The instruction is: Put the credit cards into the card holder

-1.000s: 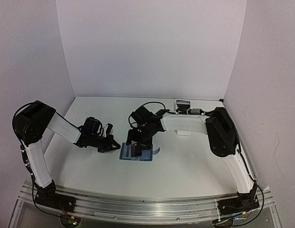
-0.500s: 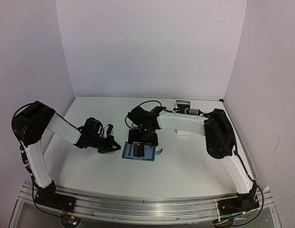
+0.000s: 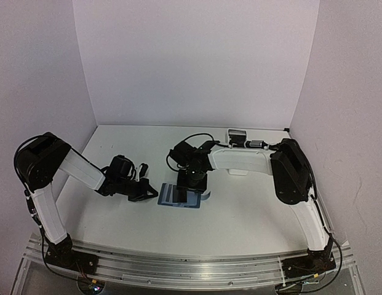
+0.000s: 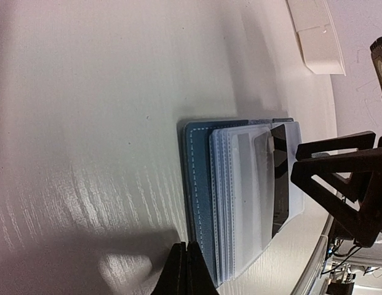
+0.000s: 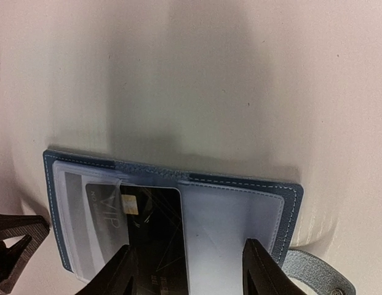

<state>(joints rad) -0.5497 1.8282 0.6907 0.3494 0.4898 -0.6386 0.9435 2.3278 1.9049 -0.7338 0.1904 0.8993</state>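
The dark-blue card holder [image 3: 180,196] lies open on the table, its clear sleeves [image 4: 243,184] facing up. A black credit card [image 5: 151,236] marked VIP sits partly inside a sleeve, also seen as a dark strip in the left wrist view [image 4: 279,178]. My right gripper [image 5: 191,273] hovers open just above the holder [image 5: 240,209], one finger over the card and the other over the empty right pocket. My left gripper [image 4: 187,267] is shut with nothing in it, its tips at the edge of the blue cover [image 4: 197,184]. In the top view the left gripper [image 3: 151,193] touches the holder's left side.
The holder's snap tab [image 5: 314,270] sticks out at its right edge. A long white tray [image 4: 315,34] lies farther back, mostly hidden under the right arm [image 3: 240,160] in the top view. A small grey object [image 3: 237,135] stands by the back wall.
My right gripper opened wide, then narrowed, and shifted right over the holder. The holder slid slightly to the right. My left gripper followed to its left edge, still shut.
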